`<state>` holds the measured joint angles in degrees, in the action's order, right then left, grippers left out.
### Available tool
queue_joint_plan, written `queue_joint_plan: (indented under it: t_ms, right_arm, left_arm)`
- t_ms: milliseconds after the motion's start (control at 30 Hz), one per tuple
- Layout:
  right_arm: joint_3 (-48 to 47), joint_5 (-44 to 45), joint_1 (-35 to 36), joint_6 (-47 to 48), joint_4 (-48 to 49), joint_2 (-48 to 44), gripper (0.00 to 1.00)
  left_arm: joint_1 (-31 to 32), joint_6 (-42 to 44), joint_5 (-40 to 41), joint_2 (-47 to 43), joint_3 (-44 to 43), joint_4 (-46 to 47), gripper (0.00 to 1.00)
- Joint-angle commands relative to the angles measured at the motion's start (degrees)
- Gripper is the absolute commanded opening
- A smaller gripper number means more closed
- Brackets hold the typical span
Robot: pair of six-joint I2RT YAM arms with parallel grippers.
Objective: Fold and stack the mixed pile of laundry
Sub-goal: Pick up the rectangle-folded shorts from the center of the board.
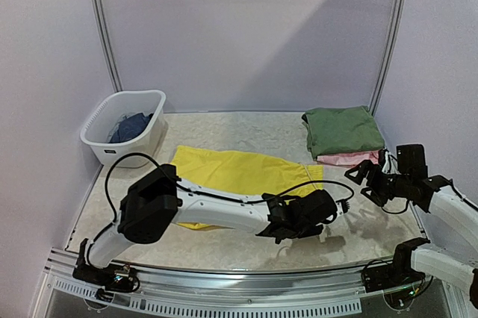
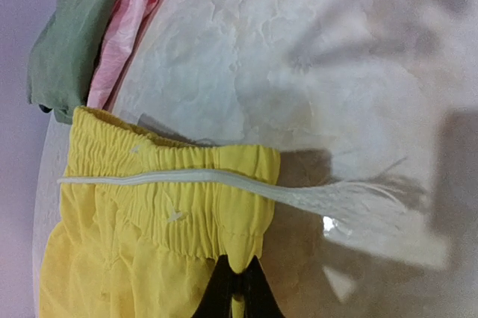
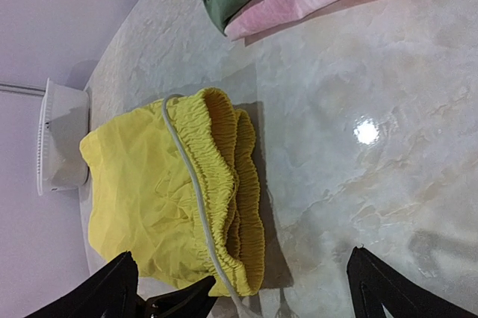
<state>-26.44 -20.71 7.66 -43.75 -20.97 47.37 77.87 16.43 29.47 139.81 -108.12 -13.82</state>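
Left gripper (image 2: 237, 288) clamped shut on yellow shorts (image 2: 134, 258) waistband; right gripper (image 1: 362, 176) gaped wide, empty; white basket (image 1: 97, 139) held dark blue garment (image 1: 133, 125).

The left arm (image 1: 216, 210) rises from its base at the near left corner, bends at a bulky black elbow, then stretches its long white link low and rightward across the tabletop (image 1: 246, 128). At its end the left gripper (image 1: 334, 207) has its jaws pinched together on the waistband edge of the yellow shorts (image 2: 149, 258). Its wrist view shows two black fingertips (image 2: 250, 288) meeting around a fold of fabric. The right arm (image 1: 455, 213) folds back from the near right corner and reaches leftward. The right gripper (image 1: 361, 182) sits just right of the left one, jaws spread wide, with dark fingers (image 3: 377, 288) at either side of its own view.
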Motion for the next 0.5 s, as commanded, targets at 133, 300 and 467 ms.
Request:
queue_joint_plan:
  t_ms: [133, 300, 467]
  right_arm:
    - [4.2, -15.0, -0.3, -4.1, 13.5, 8.9, 0.99]
    - [5.2, -19.6, -0.3, -7.0, 21.8, 15.3, 0.99]
    - [4.7, -23.7, 0.7, -9.4, 29.8, 23.4, 0.99]
  left_arm:
    - [-1.4, -7.9, -5.6, -9.7, 10.8, 10.1, 0.0]
    - [-1.4, -8.5, -5.5, -10.5, 13.3, 12.0, 0.0]
    - [-1.3, -9.1, -5.3, -10.9, 14.4, 12.8, 0.0]
